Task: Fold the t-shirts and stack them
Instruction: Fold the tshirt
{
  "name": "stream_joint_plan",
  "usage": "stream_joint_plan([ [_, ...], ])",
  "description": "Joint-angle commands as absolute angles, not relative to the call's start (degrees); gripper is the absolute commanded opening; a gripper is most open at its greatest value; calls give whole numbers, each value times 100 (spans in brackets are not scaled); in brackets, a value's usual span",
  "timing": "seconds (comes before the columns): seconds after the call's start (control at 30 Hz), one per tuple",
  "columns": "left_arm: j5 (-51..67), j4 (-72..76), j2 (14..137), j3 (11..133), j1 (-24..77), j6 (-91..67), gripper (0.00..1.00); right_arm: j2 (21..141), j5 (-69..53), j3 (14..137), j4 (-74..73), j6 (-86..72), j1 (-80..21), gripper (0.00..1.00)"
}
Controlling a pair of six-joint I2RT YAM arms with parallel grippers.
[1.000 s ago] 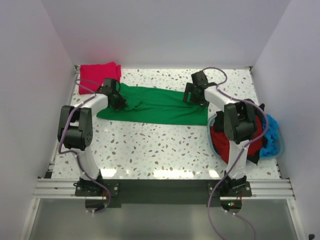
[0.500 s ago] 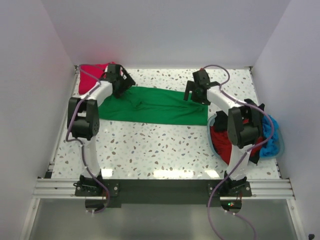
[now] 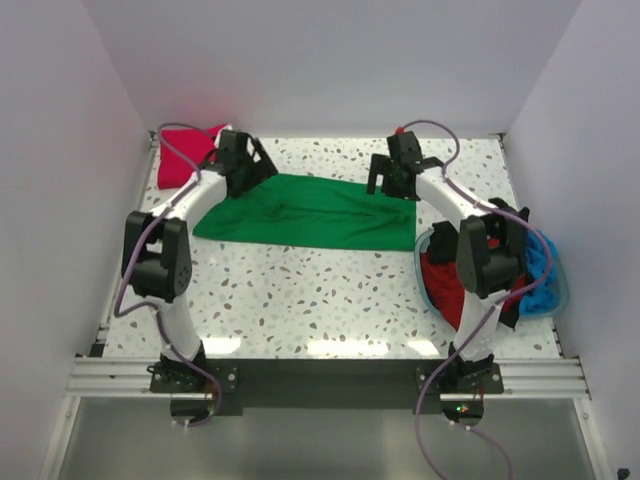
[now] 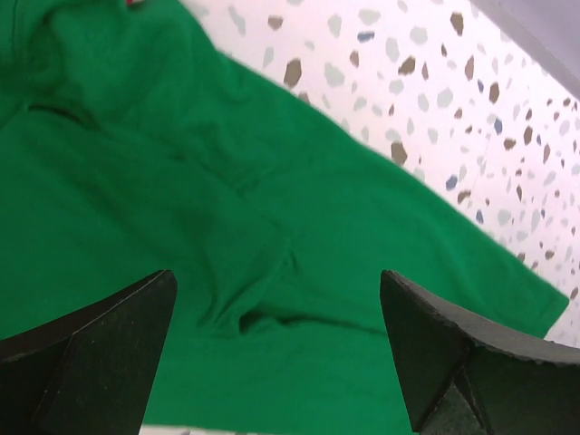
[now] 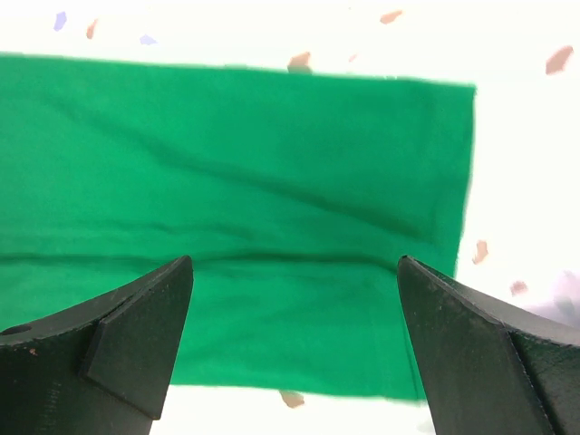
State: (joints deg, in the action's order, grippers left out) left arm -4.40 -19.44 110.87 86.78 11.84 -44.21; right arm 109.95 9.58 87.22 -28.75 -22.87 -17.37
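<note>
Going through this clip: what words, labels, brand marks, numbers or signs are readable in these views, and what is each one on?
None can be read.
The green t-shirt is plain in all three views, with no print or tag showing.
The crimson t-shirt, the heaped shirts and the basket show no lettering at this size.

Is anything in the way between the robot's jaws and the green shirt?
Nothing visible is. The left gripper and the right gripper both hang over the green t-shirt, jaws open, and each wrist view shows only bare green cloth between them.
</note>
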Motion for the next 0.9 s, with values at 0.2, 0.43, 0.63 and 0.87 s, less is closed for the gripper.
stream_joint_plan([
  [0.2,-440,-1459,11238,7723,1239,-4404,100,12568,492,9958,-2979,-1969,-1951,99],
  [0.43,-37,-1750,12313,8630,1239,-4219,100,11990,685,8294,-2718,-2214,-2311,98],
  [0.63,26,-1582,12550,8885,1739,-3973,100,10645,993,6376,-2635,-3031,-3110,99],
  [0.87,579,-1757,13577,10465,2153,-3341,100,9388,835,4879,-2681,-4664,-4524,99],
])
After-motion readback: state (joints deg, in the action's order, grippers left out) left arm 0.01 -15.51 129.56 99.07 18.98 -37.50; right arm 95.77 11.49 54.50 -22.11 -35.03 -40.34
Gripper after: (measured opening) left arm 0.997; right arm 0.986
